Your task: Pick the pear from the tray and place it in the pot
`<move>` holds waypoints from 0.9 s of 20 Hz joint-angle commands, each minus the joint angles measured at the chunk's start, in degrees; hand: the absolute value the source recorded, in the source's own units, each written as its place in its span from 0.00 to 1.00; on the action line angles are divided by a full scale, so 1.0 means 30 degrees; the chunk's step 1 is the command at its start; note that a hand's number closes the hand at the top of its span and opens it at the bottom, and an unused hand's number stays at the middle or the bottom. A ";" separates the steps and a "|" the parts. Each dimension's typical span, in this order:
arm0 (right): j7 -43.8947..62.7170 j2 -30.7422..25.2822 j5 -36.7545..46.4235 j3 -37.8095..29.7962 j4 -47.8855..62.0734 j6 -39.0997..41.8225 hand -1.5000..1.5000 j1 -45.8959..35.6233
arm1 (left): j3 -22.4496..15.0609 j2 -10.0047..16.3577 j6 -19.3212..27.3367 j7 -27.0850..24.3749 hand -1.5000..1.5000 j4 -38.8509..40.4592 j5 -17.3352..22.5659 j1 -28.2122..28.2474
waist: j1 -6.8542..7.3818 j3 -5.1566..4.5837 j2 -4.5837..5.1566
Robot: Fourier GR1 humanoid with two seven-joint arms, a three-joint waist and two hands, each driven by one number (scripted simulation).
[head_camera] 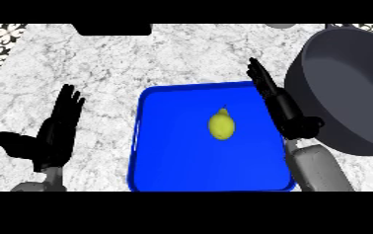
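Counter (189, 55): grey-white marble, bearing a blue tray (182, 166) and a dark pot (342, 95) at right.
Pear (221, 125): yellow, mid-tray, untouched.
Right hand (280, 110): fingers straight and together, over the tray's right rim.
Left hand (55, 134): fingers straight, resting left of the tray.

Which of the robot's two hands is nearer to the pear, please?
The right hand, open along the blue tray, just right of the pear; the left hand rests open beyond its left rim, farther away.

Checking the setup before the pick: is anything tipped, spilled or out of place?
Nothing stands out. The pear lies alone in the blue tray, the pot sits right of it, nothing spilled. The left hand and right hand are open.
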 commanded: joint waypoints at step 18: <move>-1.2802 -0.6671 0.2907 -0.2558 1.1252 0.9288 0.00 -0.3708 | 0.0033 0.1027 0.0481 0.1684 0.50 -0.1261 -0.2041 -0.5440 | 0.0793 0.0267 0.0150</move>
